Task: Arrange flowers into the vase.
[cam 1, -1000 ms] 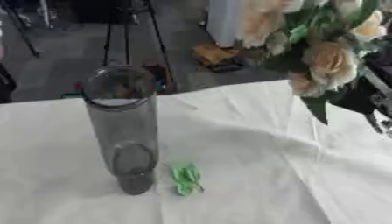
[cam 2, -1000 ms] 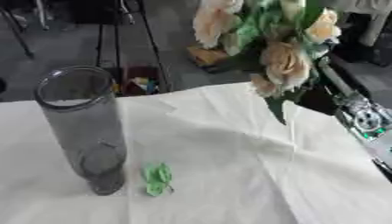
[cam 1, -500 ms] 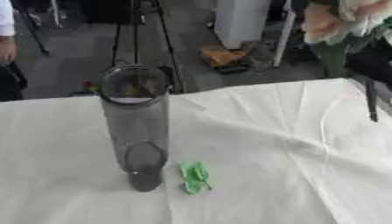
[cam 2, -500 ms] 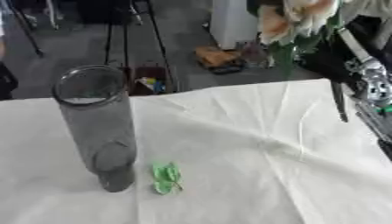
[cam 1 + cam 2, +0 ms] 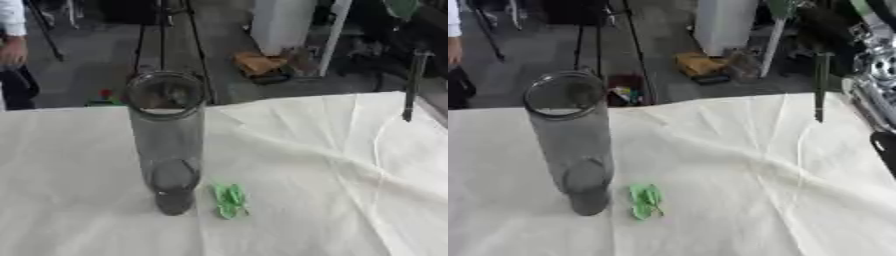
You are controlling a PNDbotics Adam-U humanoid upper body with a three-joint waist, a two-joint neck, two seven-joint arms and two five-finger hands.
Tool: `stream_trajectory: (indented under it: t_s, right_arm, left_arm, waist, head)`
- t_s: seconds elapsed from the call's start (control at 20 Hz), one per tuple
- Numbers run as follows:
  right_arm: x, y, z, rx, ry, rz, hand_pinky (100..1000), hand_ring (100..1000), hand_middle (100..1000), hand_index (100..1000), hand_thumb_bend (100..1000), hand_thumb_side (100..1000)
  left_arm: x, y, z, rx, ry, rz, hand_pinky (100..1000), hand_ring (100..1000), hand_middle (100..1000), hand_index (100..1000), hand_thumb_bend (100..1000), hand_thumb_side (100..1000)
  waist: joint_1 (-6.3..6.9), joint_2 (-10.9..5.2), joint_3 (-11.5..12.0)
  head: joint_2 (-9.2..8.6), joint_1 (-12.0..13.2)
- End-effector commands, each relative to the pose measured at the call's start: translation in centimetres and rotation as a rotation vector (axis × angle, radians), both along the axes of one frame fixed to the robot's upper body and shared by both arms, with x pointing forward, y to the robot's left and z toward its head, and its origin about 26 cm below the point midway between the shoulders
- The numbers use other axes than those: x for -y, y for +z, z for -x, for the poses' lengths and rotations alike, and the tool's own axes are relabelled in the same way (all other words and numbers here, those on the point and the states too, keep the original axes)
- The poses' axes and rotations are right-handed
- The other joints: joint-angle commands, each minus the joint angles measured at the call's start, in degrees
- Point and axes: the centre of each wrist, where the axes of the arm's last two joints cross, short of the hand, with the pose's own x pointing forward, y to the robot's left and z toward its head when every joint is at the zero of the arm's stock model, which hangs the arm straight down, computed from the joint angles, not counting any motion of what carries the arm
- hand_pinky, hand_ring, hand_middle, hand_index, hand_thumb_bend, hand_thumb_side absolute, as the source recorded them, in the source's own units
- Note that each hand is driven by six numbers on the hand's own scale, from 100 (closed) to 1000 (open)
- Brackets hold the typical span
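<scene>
**Bouquet lifted almost out of shot, vase still waiting**

The tall clear vase [image 5: 168, 140] stood upright on the white-clothed counter [image 5: 332, 190], left of centre, with nothing in it as far as I could see. Just beside its base, on the right, lay a small green leaf scrap [image 5: 230, 200], not touching the glass.

What changed: a second earlier the whole bunch of cream blooms filled the upper right of both views. By this moment the flowers had gone up past the top edge, and all that was left showing was some green leaf at that edge and one dark green stem [image 5: 822, 87] hanging straight down over the counter's far right edge, well apart from the vase. Some silver and black arm hardware [image 5: 872, 75] sat at the right edge of the right eye view, but only part of the right hand showed, so I couldn't tell what the fingers were doing.

My read: the bouquet was raised so the stems could clear the tall rim, with the sideways carry and lowering yet to come.
</scene>
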Motion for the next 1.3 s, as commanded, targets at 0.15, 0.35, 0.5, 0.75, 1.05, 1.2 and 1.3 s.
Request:
stream_trajectory:
  t_s: [0.15, 0.35, 0.5, 0.75, 1.05, 1.2, 1.3]
  right_arm:
    - [-1.2, 2.7, 1.0, 0.081, 0.085, -0.076, 100, 100, 100, 100, 170, 361]
    - [-2.3, 3.9, 1.4, 0.124, 0.164, -0.135, 100, 100, 100, 100, 173, 351]
    - [-3.0, 4.7, 1.6, 0.160, 0.229, -0.179, 100, 100, 100, 100, 177, 344]
    - [-4.2, 5.6, 1.8, 0.201, 0.313, -0.226, 100, 100, 100, 100, 179, 339]
    - [-5.1, 6.3, 1.9, 0.223, 0.357, -0.233, 100, 100, 100, 100, 179, 338]
    - [-5.5, 6.6, 2.0, 0.222, 0.376, -0.237, 100, 100, 100, 100, 178, 340]
    - [-5.9, 6.8, 1.9, 0.216, 0.387, -0.241, 100, 100, 100, 100, 176, 342]
  left_arm:
    - [0.1, 0.5, 0.3, 0.023, -0.011, -0.021, 704, 786, 864, 929, 100, 1000]
    - [0.1, 0.5, 0.3, 0.023, -0.015, -0.026, 704, 786, 864, 929, 100, 1000]
    - [0.1, 0.5, 0.3, 0.023, -0.018, -0.029, 704, 786, 864, 929, 100, 1000]
    - [0.2, 0.6, 0.3, 0.026, -0.023, -0.035, 704, 786, 865, 929, 100, 1000]
    - [0.3, 0.7, 0.4, 0.031, -0.028, -0.044, 704, 786, 865, 930, 100, 1000]
    - [0.3, 0.8, 0.4, 0.031, -0.030, -0.047, 704, 784, 865, 930, 100, 1000]
    - [0.3, 0.8, 0.4, 0.032, -0.031, -0.048, 704, 781, 865, 929, 100, 1000]
  waist:
    - [-0.66, -1.63, 0.73]
    - [-1.11, -1.66, 1.64]
    - [-1.41, -1.66, 2.37]
    - [-1.83, -1.45, 3.75]
    - [-2.39, -1.26, 5.29]
    - [-2.60, -1.26, 5.87]
    - [-2.73, -1.27, 6.28]
  head:
    - [0.49, 0.21]
    - [0.40, 0.02]
    - [0.19, -0.39]
    - [-0.22, -1.49]
    - [-0.60, -2.57]
    - [-0.55, -3.14]
    - [-0.45, -3.51]
